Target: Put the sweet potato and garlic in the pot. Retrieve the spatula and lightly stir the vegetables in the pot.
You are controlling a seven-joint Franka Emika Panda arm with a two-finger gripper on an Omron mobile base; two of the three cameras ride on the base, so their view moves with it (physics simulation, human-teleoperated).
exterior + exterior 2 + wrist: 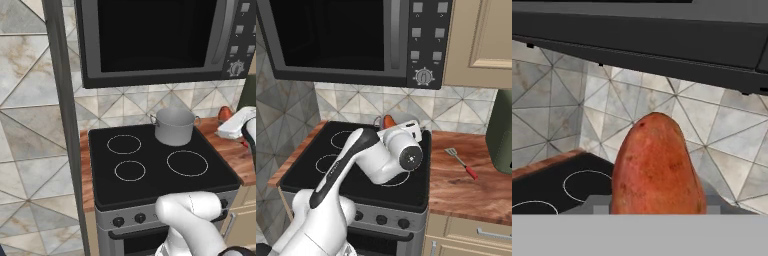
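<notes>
One vegetable is in hand — the gripper (231, 116) is partly closed around the sweet potato (656, 167), which juts out past its fingers. Carrying is the step under way; the pot (173, 126) stands just beside the fingers, so next comes centring over its mouth — then letting go.

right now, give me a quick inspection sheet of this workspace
surface: black stovetop with four ring burners, wooden counter beside it
job's things: pot upright on the back burner; sweet potato off the counter, at the end effector; spatula lying flat on the counter
clutter: large dark green object on the counter at right
end effector: end effector appears shut on the sweet potato, fingers hidden
cables: nothing seen
surroundings: microwave above, tiled wall, cabinet
</notes>
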